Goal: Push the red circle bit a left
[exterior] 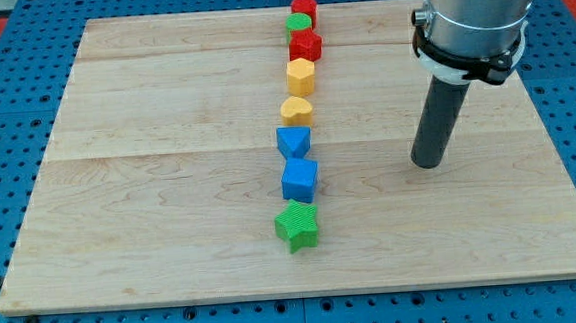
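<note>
The red circle (305, 7) stands at the top of a column of blocks near the board's middle. Below it in the column come a green circle (300, 24), a red star (305, 47), a yellow hexagon (301, 77), a yellow heart (297, 109), a blue triangle-like block (293, 141), a blue cube (300, 179) and a green star (298, 226). My tip (428, 161) rests on the board to the right of the column, about level with the blue cube, far below and to the right of the red circle. It touches no block.
The wooden board (150, 190) lies on a blue pegboard table (4, 109). The arm's grey cylinder (474, 15) hangs over the board's upper right.
</note>
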Robot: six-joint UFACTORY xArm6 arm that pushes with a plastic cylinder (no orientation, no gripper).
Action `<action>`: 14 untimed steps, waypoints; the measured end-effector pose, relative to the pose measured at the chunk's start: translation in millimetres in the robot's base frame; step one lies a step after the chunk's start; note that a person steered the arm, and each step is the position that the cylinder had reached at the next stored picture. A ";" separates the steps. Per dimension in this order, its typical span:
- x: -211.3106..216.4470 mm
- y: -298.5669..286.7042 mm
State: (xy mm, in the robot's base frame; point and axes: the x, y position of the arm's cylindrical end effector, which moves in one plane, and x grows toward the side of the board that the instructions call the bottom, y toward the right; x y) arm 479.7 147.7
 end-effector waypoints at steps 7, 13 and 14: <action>-86.3 -10.8; -285.0 -74.6; -275.1 -133.2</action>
State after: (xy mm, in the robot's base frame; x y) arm 204.6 14.5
